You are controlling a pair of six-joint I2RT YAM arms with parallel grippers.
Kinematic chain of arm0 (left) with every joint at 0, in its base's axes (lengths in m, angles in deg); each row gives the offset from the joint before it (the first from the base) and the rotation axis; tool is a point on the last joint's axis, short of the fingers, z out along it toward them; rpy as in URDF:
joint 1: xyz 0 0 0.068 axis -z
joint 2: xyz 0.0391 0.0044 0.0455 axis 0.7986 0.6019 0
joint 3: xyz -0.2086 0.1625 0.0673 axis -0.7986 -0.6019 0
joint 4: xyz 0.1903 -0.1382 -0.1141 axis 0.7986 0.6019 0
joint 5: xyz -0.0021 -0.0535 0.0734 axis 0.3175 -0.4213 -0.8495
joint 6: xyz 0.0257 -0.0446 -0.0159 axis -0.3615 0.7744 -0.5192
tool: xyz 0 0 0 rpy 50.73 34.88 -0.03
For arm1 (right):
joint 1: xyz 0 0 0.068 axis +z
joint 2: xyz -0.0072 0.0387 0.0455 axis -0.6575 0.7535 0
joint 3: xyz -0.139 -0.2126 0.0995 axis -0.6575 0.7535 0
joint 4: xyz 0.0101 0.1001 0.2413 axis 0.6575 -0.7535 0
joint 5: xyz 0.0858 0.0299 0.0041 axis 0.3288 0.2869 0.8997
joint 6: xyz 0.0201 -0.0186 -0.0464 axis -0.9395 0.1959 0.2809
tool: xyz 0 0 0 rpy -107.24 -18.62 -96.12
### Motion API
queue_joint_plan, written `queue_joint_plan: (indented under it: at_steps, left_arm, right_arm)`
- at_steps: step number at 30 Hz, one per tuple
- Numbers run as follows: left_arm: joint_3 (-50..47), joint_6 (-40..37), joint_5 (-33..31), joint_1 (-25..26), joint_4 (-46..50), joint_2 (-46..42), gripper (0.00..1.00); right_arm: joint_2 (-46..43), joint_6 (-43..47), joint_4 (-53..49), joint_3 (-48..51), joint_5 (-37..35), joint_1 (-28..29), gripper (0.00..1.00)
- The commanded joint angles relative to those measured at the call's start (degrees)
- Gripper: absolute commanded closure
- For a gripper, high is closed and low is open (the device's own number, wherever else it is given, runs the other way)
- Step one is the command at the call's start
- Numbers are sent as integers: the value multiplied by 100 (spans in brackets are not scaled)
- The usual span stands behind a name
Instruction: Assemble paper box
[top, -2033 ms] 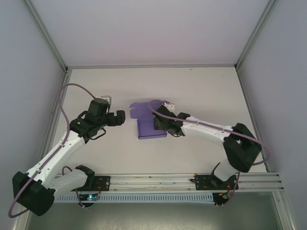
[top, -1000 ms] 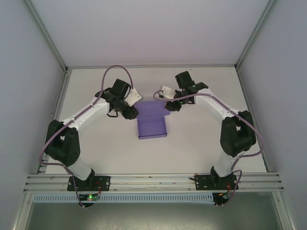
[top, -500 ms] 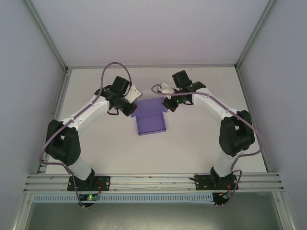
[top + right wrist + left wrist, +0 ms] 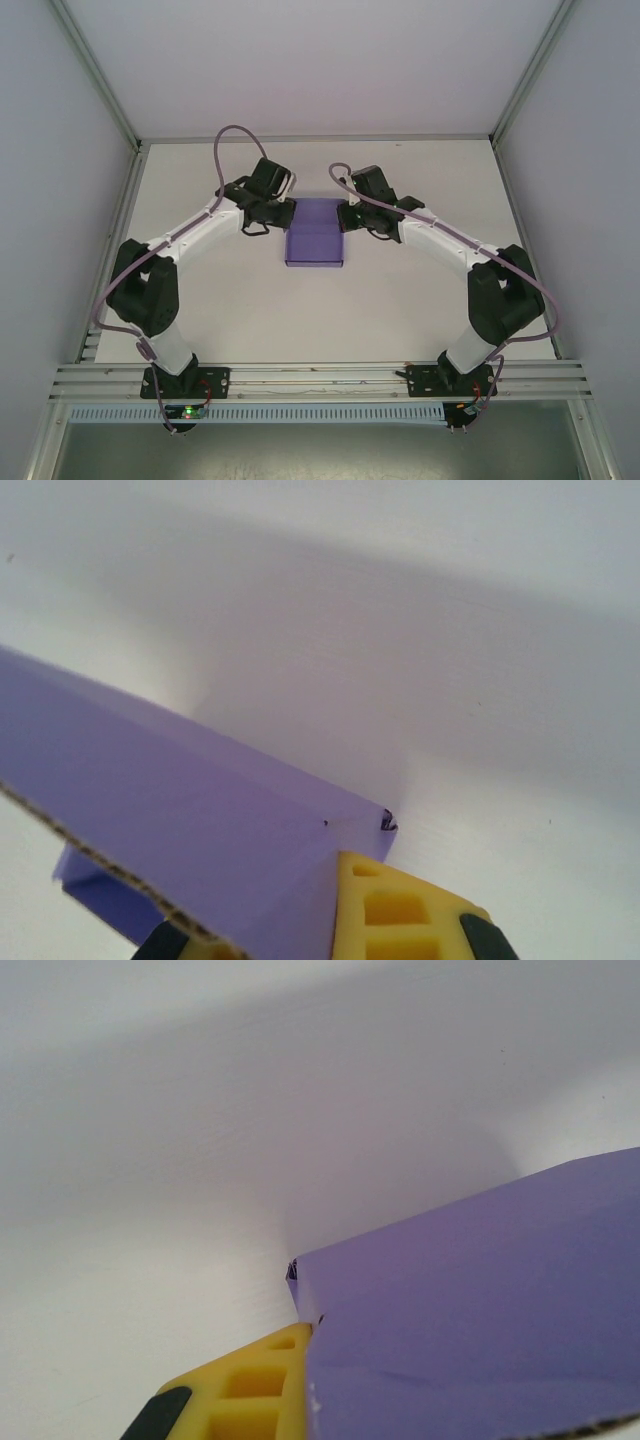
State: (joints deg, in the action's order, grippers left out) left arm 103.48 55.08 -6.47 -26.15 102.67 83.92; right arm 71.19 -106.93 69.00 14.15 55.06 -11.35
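The lavender paper box (image 4: 315,246) sits mid-table as a shallow folded tray with its rear panel raised. My left gripper (image 4: 284,212) is at its far left corner and my right gripper (image 4: 347,216) at its far right corner. In the left wrist view one yellow finger (image 4: 250,1395) lies flat against the purple card (image 4: 470,1300); the card hides the other finger. In the right wrist view the card (image 4: 200,810) runs between a yellow finger (image 4: 400,910) and the second finger's tip at the bottom left. Both grippers look shut on the sides of the box's raised rear panel.
The white table (image 4: 420,300) spreads around the box, bounded by metal frame rails (image 4: 120,230) at left, right and back. Both arm bases stand on the rail at the near edge (image 4: 320,380).
Both grippers have closed in on the box's far corners, the left moving right and the right moving toward the back. The box has shifted slightly and its rear panel now stands squarer.
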Motion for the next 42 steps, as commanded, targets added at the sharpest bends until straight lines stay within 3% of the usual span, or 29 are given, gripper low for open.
queue_joint_plan:
  at_steps: [1,10,16,19,28,33,37,42]
  left_arm:
    - [80,837,-344,40,-162,133,100]
    - [37,1857,39,53,-545,118,100]
    - [-237,2084,-224,138,-812,163,100]
    - [-397,1964,-86,188,-917,202,100]
    - [-1185,1624,-557,525,-1040,-175,98]
    - [-1573,1532,-414,609,-1262,-513,87]
    - [-1629,1474,-325,683,-1193,-765,72]
    - [-1698,1529,-232,694,-1046,-1108,42]
  right_arm:
    - [-3,-1188,973,-98,-125,20,100]
    - [2,-1481,1047,22,-595,345,100]
    - [-129,-1309,1406,461,-984,549,100]
    - [-114,-1264,1629,720,-1057,540,100]
    - [-327,-826,2076,1458,-1651,807,100]
    - [-565,-584,2519,2123,-2153,1103,100]
    - [-701,-457,2706,2545,-2667,1356,100]
    - [-790,-328,3072,3004,-3111,1720,100]
